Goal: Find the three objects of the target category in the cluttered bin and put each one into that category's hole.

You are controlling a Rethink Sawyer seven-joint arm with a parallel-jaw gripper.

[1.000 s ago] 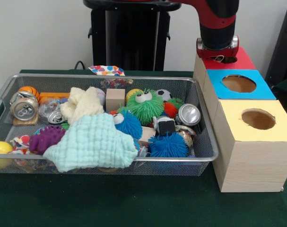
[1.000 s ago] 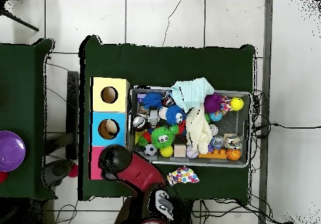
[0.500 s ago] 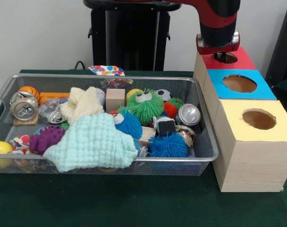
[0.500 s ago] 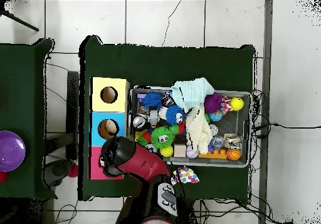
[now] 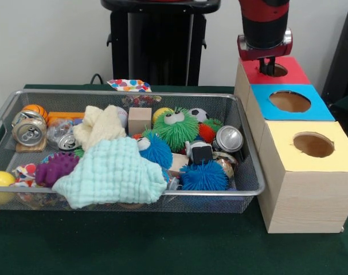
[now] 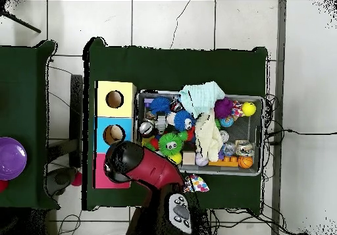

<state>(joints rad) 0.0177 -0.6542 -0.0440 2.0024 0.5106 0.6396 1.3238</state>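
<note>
The wire mesh bin (image 5: 128, 93) sits on the green table, full of clutter; in the overhead view its rim (image 6: 201, 174) lies right of the boxes. A pale yellow plush (image 5: 99, 127) lies at the bin's middle left, just right of the middle in the overhead view (image 6: 208, 135). No tiger plush shows. The red-faced hole (image 5: 277, 70) is the farthest of three on the wooden boxes. My gripper (image 5: 268, 64) hangs straight above this hole, just over its rim, with nothing seen in it. In the overhead view the arm covers most of the red face (image 6: 101, 177).
The blue-faced hole (image 5: 289, 101) and yellow-faced hole (image 5: 313, 144) lie nearer the camera. The bin holds a mint cloth (image 5: 113, 172), green (image 5: 175, 127) and blue (image 5: 203, 175) spiky balls, cans (image 5: 29, 130), a wooden block (image 5: 139, 119). A dotted cloth (image 5: 129, 85) lies behind the bin.
My gripper has risen a little above the red-faced hole and the arm has shifted slightly. The bin's contents have not moved.
</note>
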